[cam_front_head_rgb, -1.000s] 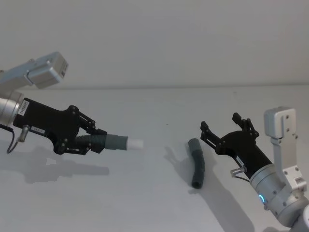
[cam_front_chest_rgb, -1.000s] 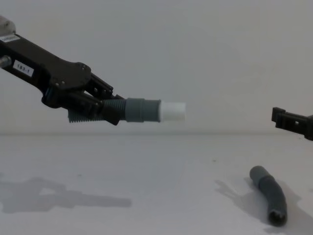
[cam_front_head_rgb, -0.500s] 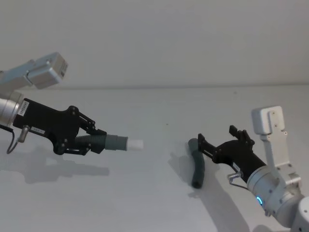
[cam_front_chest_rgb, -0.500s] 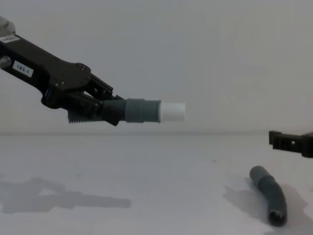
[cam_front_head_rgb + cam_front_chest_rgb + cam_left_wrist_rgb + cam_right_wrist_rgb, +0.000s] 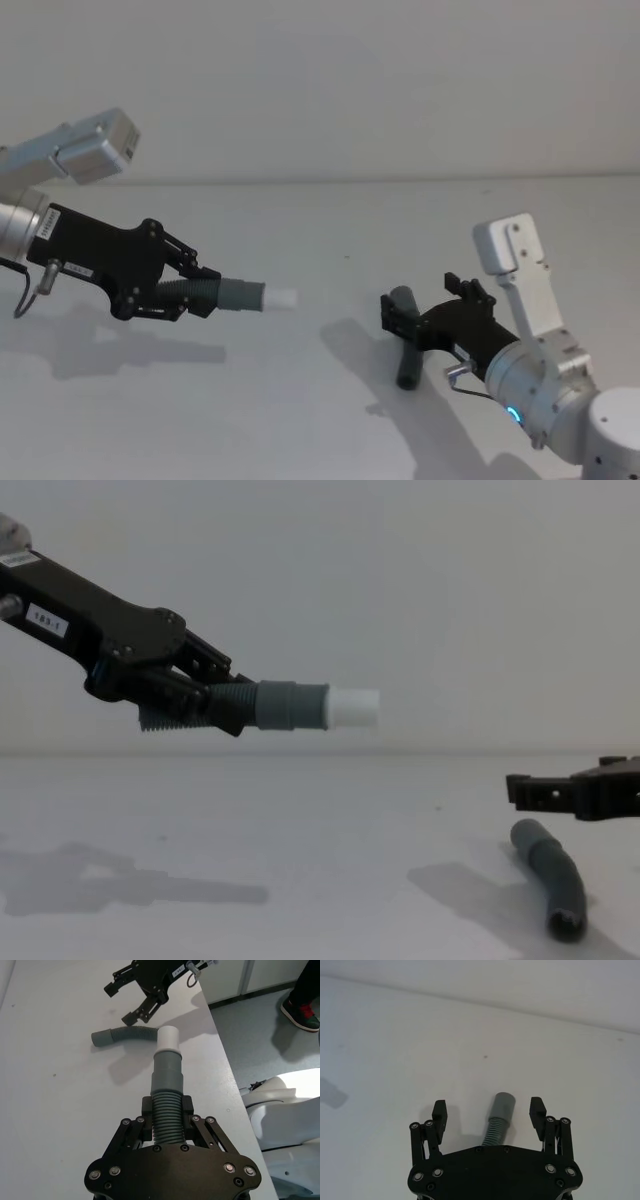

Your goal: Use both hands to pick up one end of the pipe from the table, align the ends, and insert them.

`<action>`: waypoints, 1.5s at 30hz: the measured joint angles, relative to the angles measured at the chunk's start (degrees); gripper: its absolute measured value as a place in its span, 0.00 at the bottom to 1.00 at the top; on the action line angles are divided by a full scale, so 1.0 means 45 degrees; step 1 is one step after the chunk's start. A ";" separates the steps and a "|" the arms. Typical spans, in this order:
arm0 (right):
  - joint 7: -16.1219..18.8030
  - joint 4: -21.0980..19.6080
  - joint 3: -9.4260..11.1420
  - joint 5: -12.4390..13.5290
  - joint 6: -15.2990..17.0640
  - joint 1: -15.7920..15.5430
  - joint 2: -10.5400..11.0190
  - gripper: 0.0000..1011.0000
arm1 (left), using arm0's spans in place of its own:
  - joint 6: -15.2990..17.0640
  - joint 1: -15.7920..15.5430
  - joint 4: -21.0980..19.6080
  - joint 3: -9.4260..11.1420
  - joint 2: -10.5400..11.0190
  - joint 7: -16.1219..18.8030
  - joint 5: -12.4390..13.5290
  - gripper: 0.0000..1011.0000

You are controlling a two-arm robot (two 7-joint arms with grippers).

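Nearest to us, on our right side, the lying hose piece [image 5: 553, 872] is resting flat on the white table [image 5: 300, 860], a short, curved, dark-grey ribbed length. Its dark round mouth [image 5: 567, 923] is facing toward us, and its other end, a smooth far cuff [image 5: 503, 1104], is pointing away. We are holding our right gripper [image 5: 420, 298] low over that far cuff, with the jaws spread wide and gripping nothing. In the right wrist view one finger is standing on each side of the cuff, with bare table showing between finger and hose, so nothing is touching there. In the chest view the fingertip is hanging just above the hose's far end.

Farther out, on our left side, we are clamping the held hose piece [image 5: 167, 1125] in our left gripper [image 5: 228, 705], whose fingers are closed tight on the ribbed part. We are carrying it well above the table, roughly level, and its shadow [image 5: 130, 887] is falling on the surface below. Past the fingers the hose's grey cuff [image 5: 292, 705] is sticking out, ending in the narrower white tip [image 5: 354, 708], which is pointing toward our right side. The tip and the lying hose piece are sitting well apart. A small white numbered label [image 5: 47, 619] is showing on the left gripper's black body. Beyond both arms the table is running back to a plain pale wall [image 5: 320, 90].
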 joint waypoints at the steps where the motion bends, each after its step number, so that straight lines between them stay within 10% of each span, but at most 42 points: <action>1: 0.0004 -0.0009 -0.0073 -0.0042 0.0182 0.0063 -0.0024 0.99 | 0.0000 0.0000 0.0000 -0.0001 0.0000 0.0001 0.0000 0.30; 45: -0.1800 0.1196 0.0063 -0.0726 0.3487 0.1057 -0.2102 0.99 | 0.0002 -0.0001 -0.0002 -0.0001 0.0000 0.0001 0.0002 0.30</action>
